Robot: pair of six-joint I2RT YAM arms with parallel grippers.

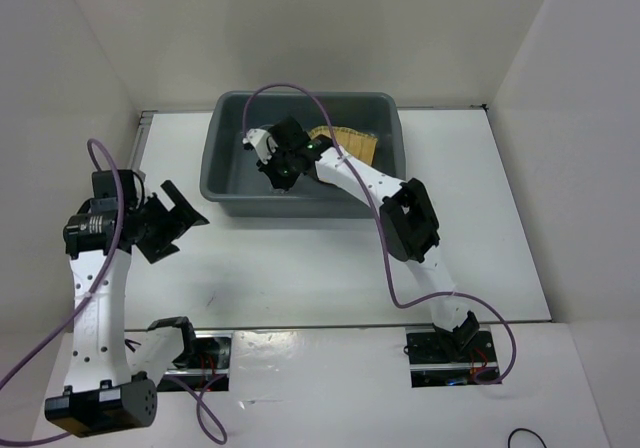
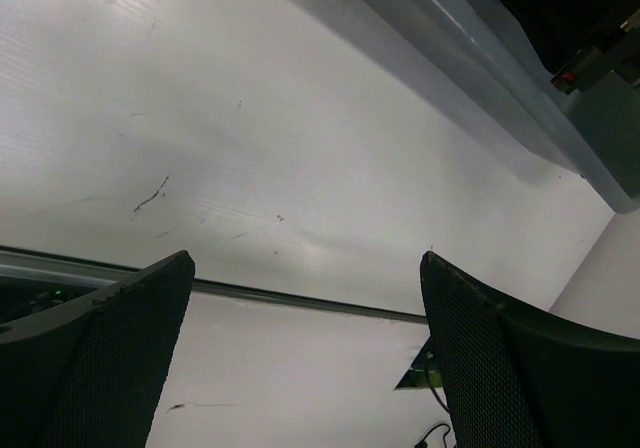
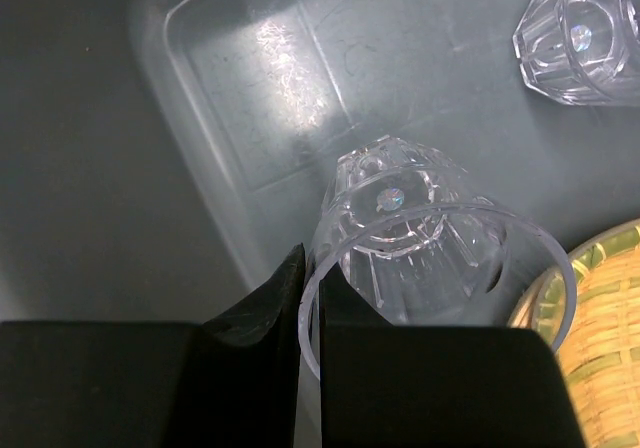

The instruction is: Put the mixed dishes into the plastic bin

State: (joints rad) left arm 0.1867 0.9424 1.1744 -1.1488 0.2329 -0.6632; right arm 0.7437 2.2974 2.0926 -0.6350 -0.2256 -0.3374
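Note:
The plastic bin (image 1: pixel 224 182) is a dark grey tub at the back middle of the table. My right gripper (image 1: pixel 264 150) reaches down inside its left half. In the right wrist view that gripper (image 3: pixel 310 280) is shut on the rim of a clear cup (image 3: pixel 400 218), which hangs tilted above the bin floor (image 3: pixel 90 168). A second clear cup (image 3: pixel 585 30) lies on the floor further in. The woven bamboo tray (image 3: pixel 600 338) (image 1: pixel 350 140) lies beside them in the bin. My left gripper (image 1: pixel 186 214) (image 2: pixel 305 263) is open and holds nothing, over the table left of the bin wall (image 2: pixel 470 58).
White walls (image 1: pixel 60 88) enclose the table on the left, back and right. A metal strip (image 1: pixel 140 138) runs along the table's left edge. Purple cables (image 1: pixel 400 288) loop off both arms. The right arm's body (image 1: pixel 410 218) spans the bin's front rim.

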